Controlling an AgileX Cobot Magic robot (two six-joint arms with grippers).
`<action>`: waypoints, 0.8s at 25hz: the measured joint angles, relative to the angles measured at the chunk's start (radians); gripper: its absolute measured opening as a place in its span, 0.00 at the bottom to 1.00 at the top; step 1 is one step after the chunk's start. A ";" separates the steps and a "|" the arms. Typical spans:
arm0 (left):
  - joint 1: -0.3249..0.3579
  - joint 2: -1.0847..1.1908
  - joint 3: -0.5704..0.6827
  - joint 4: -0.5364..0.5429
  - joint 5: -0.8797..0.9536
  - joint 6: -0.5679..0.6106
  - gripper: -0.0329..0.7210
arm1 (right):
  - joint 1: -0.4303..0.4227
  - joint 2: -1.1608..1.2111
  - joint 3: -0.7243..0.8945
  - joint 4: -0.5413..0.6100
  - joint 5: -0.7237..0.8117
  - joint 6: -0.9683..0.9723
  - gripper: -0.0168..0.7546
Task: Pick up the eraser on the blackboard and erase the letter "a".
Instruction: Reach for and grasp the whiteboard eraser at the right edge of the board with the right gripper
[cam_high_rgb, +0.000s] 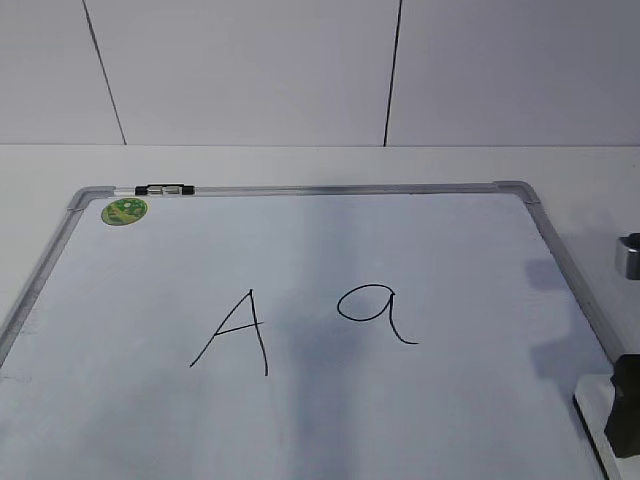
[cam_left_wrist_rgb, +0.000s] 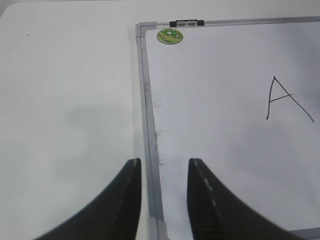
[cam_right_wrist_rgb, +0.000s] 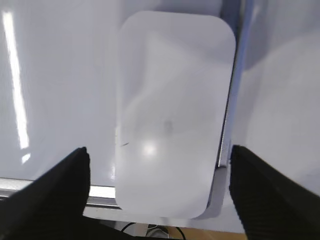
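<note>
1. Jaws of the right gripper (cam_right_wrist_rgb: 157, 195) stand wide apart, one on each side of the eraser (cam_right_wrist_rgb: 172, 110), not touching it; the left gripper (cam_left_wrist_rgb: 164, 192) has a narrower gap, holding nothing.
2. On the table (cam_high_rgb: 300, 165) lies the blackboard (cam_high_rgb: 300, 190), a white board in a grey frame.
3. Written in black are a capital "A" (cam_high_rgb: 235, 335) at left and the letter "a" (cam_high_rgb: 375, 312) to its right.
4. White and oblong with rounded corners, the eraser lies at the board's near right corner, long axis along the right frame edge, a faint grey mark on top.
5. A round green sticker (cam_high_rgb: 124, 211) sits at the far left corner; its print cannot be read.

Eraser (cam_high_rgb: 592, 402) cut by exterior frame edge, partly behind right gripper (cam_high_rgb: 626, 405).
</note>
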 joint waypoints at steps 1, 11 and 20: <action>0.000 0.000 0.000 0.000 0.000 0.000 0.36 | 0.000 0.000 0.000 -0.011 -0.002 0.010 0.89; 0.000 0.000 0.000 0.000 0.000 0.000 0.36 | 0.000 0.001 0.031 -0.034 -0.045 0.027 0.89; 0.000 0.000 0.000 0.000 0.000 0.000 0.36 | 0.000 0.012 0.033 -0.032 -0.085 0.029 0.89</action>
